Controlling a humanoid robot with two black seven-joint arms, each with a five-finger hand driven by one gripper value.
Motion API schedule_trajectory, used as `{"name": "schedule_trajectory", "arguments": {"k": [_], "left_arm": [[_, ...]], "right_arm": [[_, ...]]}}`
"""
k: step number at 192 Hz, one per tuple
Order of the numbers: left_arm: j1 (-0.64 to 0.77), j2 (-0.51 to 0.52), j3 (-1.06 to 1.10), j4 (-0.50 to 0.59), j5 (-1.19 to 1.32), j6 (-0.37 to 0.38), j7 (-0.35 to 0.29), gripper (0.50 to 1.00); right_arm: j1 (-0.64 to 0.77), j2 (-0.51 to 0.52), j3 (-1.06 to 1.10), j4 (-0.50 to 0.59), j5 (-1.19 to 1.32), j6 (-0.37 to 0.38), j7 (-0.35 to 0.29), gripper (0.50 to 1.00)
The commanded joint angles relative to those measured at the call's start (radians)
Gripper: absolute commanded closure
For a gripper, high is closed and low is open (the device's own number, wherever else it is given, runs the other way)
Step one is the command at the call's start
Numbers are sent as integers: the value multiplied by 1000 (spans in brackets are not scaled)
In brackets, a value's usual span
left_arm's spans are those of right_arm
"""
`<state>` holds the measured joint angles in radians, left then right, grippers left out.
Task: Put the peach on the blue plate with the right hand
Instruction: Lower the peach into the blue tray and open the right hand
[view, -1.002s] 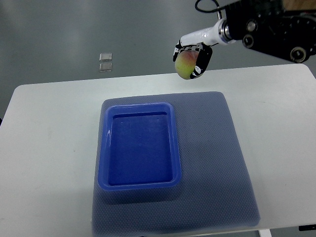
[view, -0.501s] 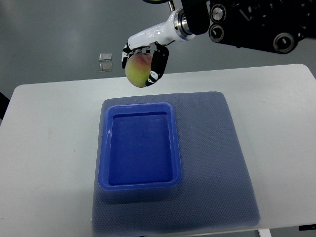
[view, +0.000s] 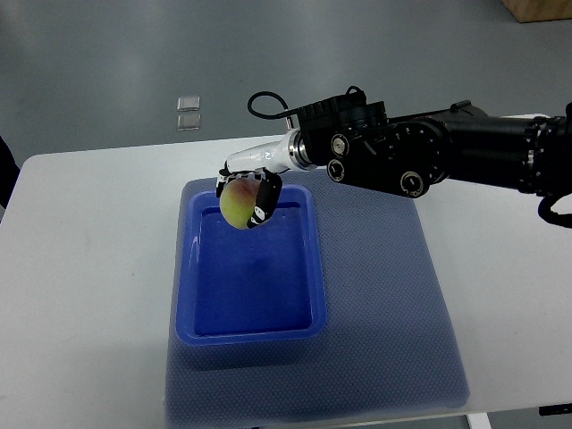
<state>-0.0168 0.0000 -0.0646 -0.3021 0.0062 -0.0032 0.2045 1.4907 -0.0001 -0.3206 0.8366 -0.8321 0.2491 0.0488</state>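
A yellow-green peach with a red blush point(view: 237, 205) is held in my right hand point(view: 244, 195), whose fingers are curled around it. The hand hangs over the far end of the blue rectangular plate point(view: 189, 268), just inside its back rim. I cannot tell whether the peach touches the plate floor. The black right arm point(view: 420, 159) comes in from the right edge. The left arm is out of sight.
The plate lies on a grey-blue mat point(view: 393, 295) on a white table point(view: 80, 268). Two small clear squares point(view: 189, 112) lie on the grey floor beyond the table's far edge.
My right hand has carried the peach leftward and down, from above the table's far edge to low over the plate's far end. The arm now reaches further into view.
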Motion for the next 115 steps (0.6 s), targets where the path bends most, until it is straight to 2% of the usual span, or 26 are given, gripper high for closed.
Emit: {"name": "schedule_trajectory", "arguments": {"k": [1, 68, 74, 81, 91, 92, 93, 94, 101, 102, 115], "left_arm": [[0, 0, 2, 0, 0, 0, 1, 500], [0, 0, 5, -2, 0, 0, 1, 500], [0, 0, 5, -2, 0, 0, 1, 500], [0, 0, 5, -2, 0, 0, 1, 500], [0, 0, 5, -2, 0, 0, 1, 500], [0, 0, 5, -2, 0, 0, 1, 500], [0, 0, 5, -2, 0, 0, 1, 500], [0, 0, 5, -2, 0, 0, 1, 500], [0, 0, 5, -2, 0, 0, 1, 500], [0, 0, 5, -2, 0, 0, 1, 500], [0, 0, 5, -2, 0, 0, 1, 500]], "right_arm": [[-46, 0, 1, -7, 1, 6, 2, 1000], [-102, 0, 1, 7, -1, 15, 2, 1000], [-102, 0, 1, 7, -1, 15, 2, 959], [-102, 0, 1, 7, 1, 15, 2, 871], [-102, 0, 1, 7, 1, 15, 2, 871], [-104, 0, 1, 7, 1, 16, 2, 717], [-104, 0, 1, 7, 1, 16, 2, 715], [-104, 0, 1, 7, 1, 16, 2, 689], [-104, 0, 1, 7, 1, 16, 2, 689], [-104, 0, 1, 7, 1, 16, 2, 644], [-104, 0, 1, 7, 1, 18, 2, 630]]}}
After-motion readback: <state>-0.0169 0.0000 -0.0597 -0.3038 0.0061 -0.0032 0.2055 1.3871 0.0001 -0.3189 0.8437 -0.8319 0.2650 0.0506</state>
